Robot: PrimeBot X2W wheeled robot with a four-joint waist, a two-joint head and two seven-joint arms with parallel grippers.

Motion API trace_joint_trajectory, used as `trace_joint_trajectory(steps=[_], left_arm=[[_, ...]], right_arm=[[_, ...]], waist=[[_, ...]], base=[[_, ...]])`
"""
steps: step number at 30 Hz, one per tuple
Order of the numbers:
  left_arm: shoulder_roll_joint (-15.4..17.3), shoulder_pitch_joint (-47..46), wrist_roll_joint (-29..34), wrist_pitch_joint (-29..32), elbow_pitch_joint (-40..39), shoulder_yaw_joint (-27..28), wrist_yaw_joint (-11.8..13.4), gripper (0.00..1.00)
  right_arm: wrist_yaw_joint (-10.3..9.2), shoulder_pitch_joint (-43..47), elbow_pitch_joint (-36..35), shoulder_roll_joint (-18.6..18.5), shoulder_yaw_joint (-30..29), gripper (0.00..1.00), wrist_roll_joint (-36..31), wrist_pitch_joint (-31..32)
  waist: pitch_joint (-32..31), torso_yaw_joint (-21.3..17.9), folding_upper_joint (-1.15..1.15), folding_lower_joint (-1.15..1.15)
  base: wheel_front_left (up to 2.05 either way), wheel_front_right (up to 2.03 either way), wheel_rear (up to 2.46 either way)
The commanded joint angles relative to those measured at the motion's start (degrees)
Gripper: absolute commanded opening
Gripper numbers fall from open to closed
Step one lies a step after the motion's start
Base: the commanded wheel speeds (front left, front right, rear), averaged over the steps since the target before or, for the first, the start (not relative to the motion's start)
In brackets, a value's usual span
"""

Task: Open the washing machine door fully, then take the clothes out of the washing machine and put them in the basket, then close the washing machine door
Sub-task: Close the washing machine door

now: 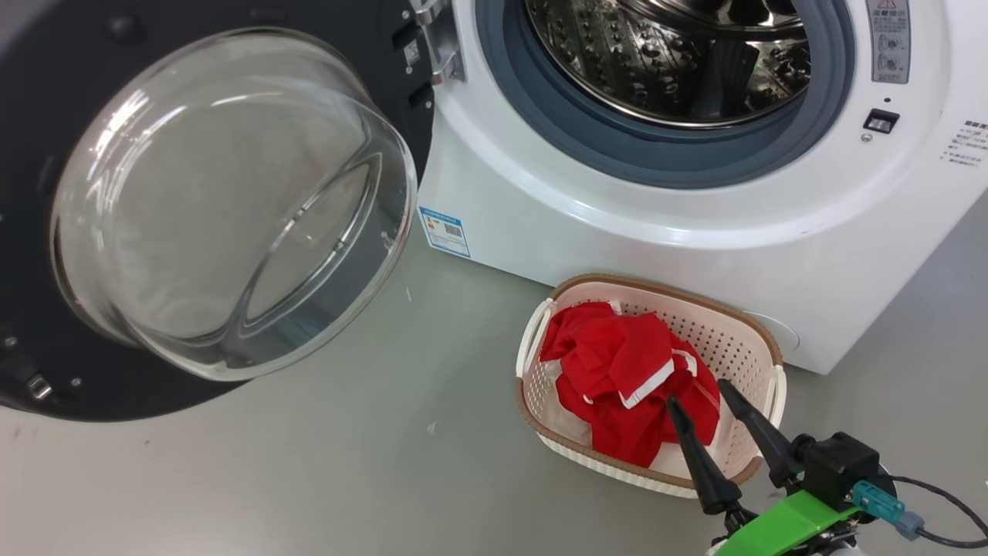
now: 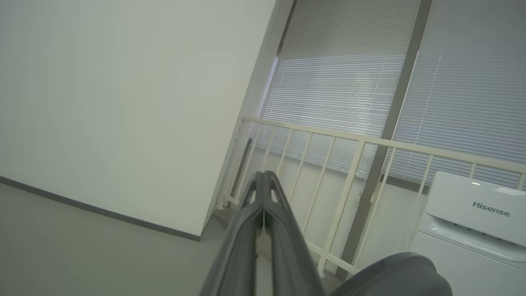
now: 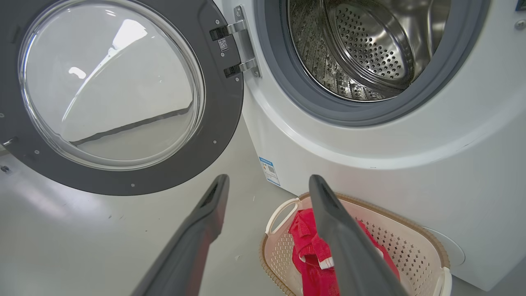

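Rigid, likely heavy washing machine door: push black frame's free edge. Jaws: right gripper apart, left gripper together.

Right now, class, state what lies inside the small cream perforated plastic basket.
Bright red clothes with white stripe trim lie crumpled in the cream basket. The basket's floor beneath them is covered.

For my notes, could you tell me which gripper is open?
The right gripper, fingers spread apart by the basket; the left gripper has its fingers pressed together.
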Motion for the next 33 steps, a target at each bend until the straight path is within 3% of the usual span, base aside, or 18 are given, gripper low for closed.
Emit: trace_joint_trajectory(steps=[1,9,16,24,33], left_arm=[[5.7,-1.88,-1.29,2.26,2.62,0.36,-0.32,0.0],[10.92,-9.43,-14.74,20.08,21.06,-3.64,-0.33,0.0],[12.69,-12.79,-22.64,32.99,28.0,-4.44,-0.33,0.0],[13.29,-12.24,-27.03,44.31,28.85,-7.21,-0.34,0.0],[12.72,-7.71,-30.49,52.71,23.61,-10.54,-0.34,0.0]], right_arm=[[0.28,-2.33,-1.5,-0.16,1.09,1.0,-0.97,-0.36],[0.28,-3.01,-1.19,-0.22,1.27,1.0,-1.1,-0.36],[0.28,-3.42,-1.06,-0.68,1.69,1.0,-1.24,-0.36],[0.28,-3.51,-0.88,-0.61,2.15,1.0,-1.3,-0.36],[0.28,-3.47,-0.84,-0.48,2.4,1.0,-1.13,-0.36]], waist=[[0.67,-0.54,0.0,0.0],[2.25,-0.33,0.0,0.0],[3.14,-0.02,0.0,0.0],[3.52,0.11,0.0,0.0],[2.93,-0.11,0.0,0.0]], base=[[0.0,0.0,0.0],[0.0,0.0,0.0],[0.0,0.0,0.0],[0.0,0.0,0.0],[0.0,0.0,0.0]])
